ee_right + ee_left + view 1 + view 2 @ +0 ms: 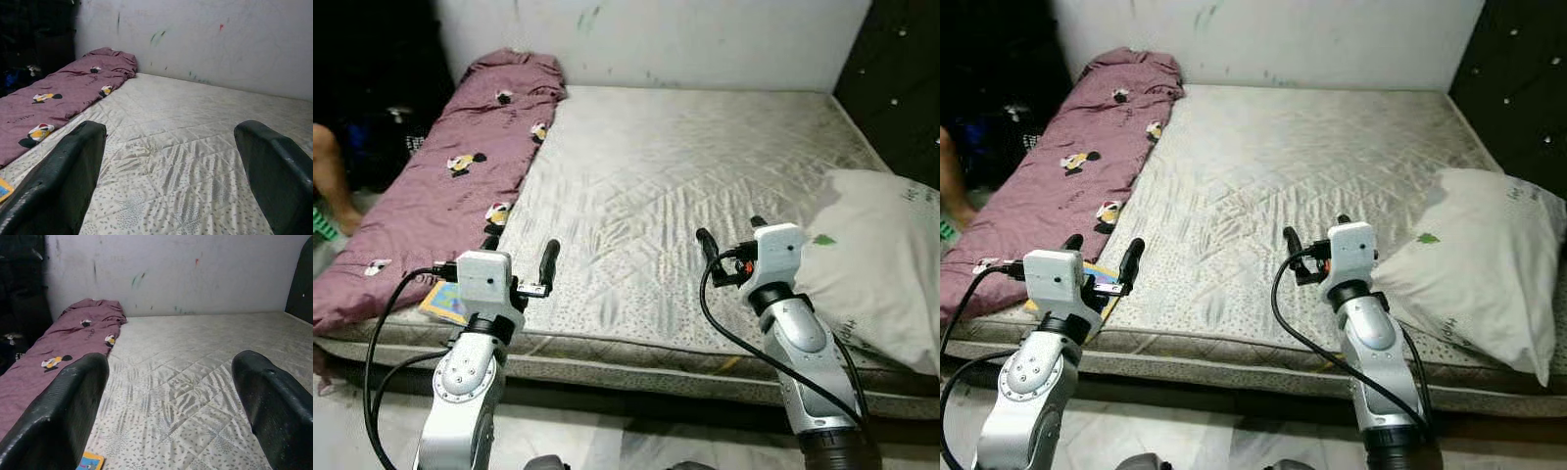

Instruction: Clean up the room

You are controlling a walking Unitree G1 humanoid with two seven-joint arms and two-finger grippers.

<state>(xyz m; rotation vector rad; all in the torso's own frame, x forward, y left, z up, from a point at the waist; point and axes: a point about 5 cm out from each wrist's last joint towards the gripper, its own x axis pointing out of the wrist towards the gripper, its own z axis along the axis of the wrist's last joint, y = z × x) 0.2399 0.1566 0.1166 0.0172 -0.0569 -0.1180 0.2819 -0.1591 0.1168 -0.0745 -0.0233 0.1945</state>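
1. Left eye view: the robot stands at the near edge of a bare mattress [675, 186]. The left gripper [521, 257] and right gripper [729, 235] both hover over the near strip of the mattress, fingers spread and empty. A purple blanket [440, 196] printed with cartoon figures lies along the left side; its long axis runs from the near-left corner to the far wall, its far end bunched up there. A white pillow [881, 259] lies at the right edge, tilted, with its long axis running roughly near to far. A small colourful booklet [445, 299] sits at the near-left edge, just below the left gripper. A person's leg [333, 176] shows at far left.

2. Right eye view: the same layout. The pillow partly overhangs the mattress's near edge.

3. Left wrist view: the two spread fingers [58, 416] frame the mattress, with the blanket on one side and the booklet's corner close by.

4. Right wrist view: fingers [63, 176] wide apart, nothing between them, pointing towards the far wall [220, 39].

5. Judgement: the step looks like choosing what to tidy first. To do it well, grasp the blanket at its near end, pinching a thick fold, and pull along its length, not across.
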